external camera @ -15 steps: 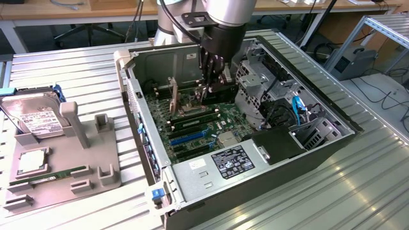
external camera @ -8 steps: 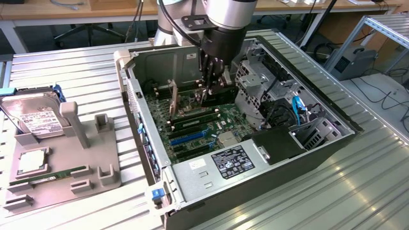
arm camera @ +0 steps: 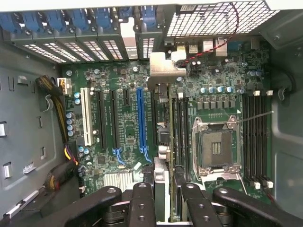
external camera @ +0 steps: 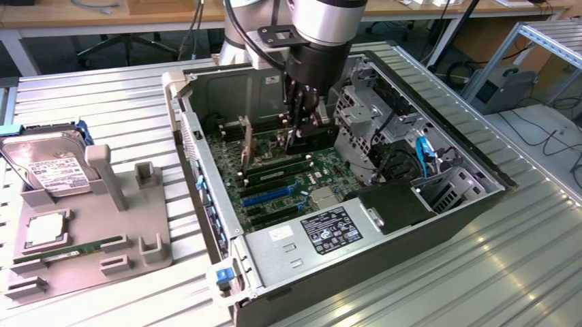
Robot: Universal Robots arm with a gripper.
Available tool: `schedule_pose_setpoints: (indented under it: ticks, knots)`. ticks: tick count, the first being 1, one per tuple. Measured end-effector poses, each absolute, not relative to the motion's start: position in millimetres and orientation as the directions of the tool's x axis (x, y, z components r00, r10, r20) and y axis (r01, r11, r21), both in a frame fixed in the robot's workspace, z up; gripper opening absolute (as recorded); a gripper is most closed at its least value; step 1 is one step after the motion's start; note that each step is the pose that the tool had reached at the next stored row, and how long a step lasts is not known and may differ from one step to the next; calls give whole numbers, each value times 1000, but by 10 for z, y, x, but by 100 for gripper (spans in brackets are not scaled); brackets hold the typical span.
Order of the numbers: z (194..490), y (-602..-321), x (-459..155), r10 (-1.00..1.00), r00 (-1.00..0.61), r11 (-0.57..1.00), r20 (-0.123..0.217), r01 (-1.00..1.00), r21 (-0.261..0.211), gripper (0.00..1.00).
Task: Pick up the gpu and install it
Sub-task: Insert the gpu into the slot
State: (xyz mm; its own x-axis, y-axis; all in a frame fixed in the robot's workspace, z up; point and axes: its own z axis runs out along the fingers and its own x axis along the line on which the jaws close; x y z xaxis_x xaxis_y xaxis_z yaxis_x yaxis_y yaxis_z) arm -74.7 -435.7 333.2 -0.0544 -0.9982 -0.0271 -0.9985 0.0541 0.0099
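1. Closest in, you've got the gripper (arm camera: 163, 201) right under the wrist camera, its black fingers (arm camera: 143, 203) set either side of a thin card standing on edge
2. That card is the gpu (arm camera: 161, 184), and the gripper is clamped on it: jaws partly closed, pressing both faces
3. Follow the gpu away from the fingers and its silvery end bracket (arm camera: 164, 71) points at the case wall carrying the blue latches (arm camera: 71, 21)
4. It runs above the motherboard (arm camera: 123, 132), just beside the long blue slot (arm camera: 140, 123), between that slot and the CPU socket (arm camera: 215, 146)
5. From outside, you see the arm reaching straight down into the open computer case (external camera: 391, 262), toward its far half
6. Whether the card's lower edge is seated in a slot, you can't tell
7. At the near end of the case sits the power supply with its black label (external camera: 332, 231)
8. On the exterior view's left, well apart from the case, the grey fixture (external camera: 136, 225) carries the hard drive (external camera: 46, 167) at its far end and the green memory stick (external camera: 78, 247) nearer
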Motion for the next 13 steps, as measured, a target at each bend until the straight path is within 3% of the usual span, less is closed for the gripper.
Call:
schedule_pose_setpoints:
  ticks: [13]
  knots:
    - [3301, -4372, -760, -998, -54, 54, -27, -998, 10, 27]
